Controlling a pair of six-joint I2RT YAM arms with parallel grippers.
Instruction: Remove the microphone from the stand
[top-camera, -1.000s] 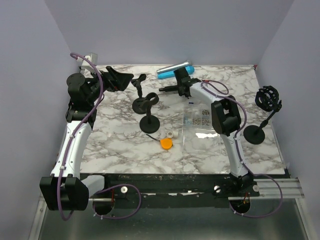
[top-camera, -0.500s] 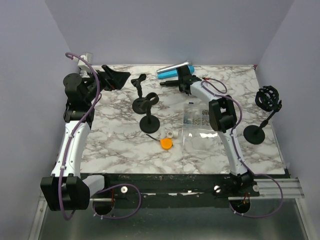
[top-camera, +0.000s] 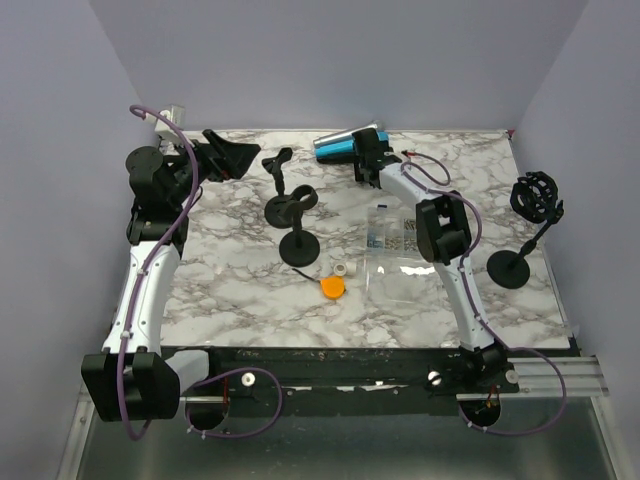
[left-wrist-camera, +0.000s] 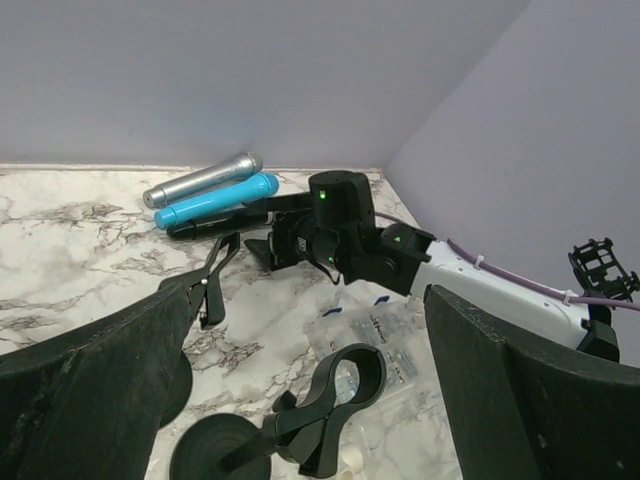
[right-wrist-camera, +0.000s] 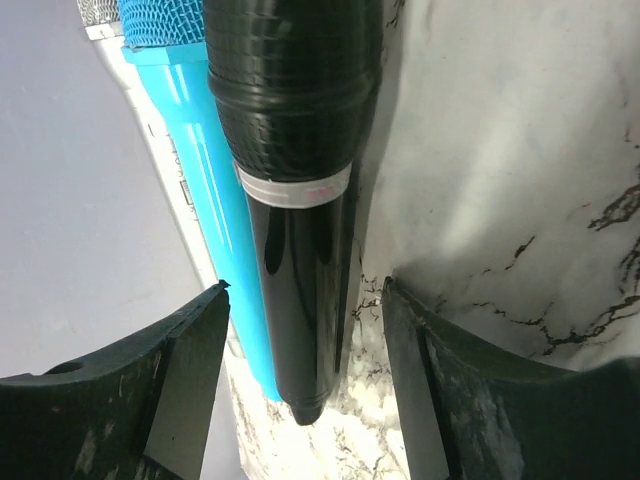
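Black microphone (right-wrist-camera: 295, 200) lies flat on the marble table (top-camera: 250, 290) at its far edge, just beside a blue microphone (right-wrist-camera: 200, 180). Its long axis runs straight out between the right gripper (right-wrist-camera: 303, 295) fingers, which stand apart on either side, gripping nothing. The stand (top-camera: 296, 214) sits empty mid-table, well apart. The left gripper (top-camera: 232, 155) hangs wide apart, farther off.

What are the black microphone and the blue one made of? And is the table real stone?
Black microphone: looks like glossy plastic or painted metal; its handle shows bright reflections. Blue microphone: smooth, shiny plastic, probably. Table: white with grey veins like marble, but maybe only a printed surface.
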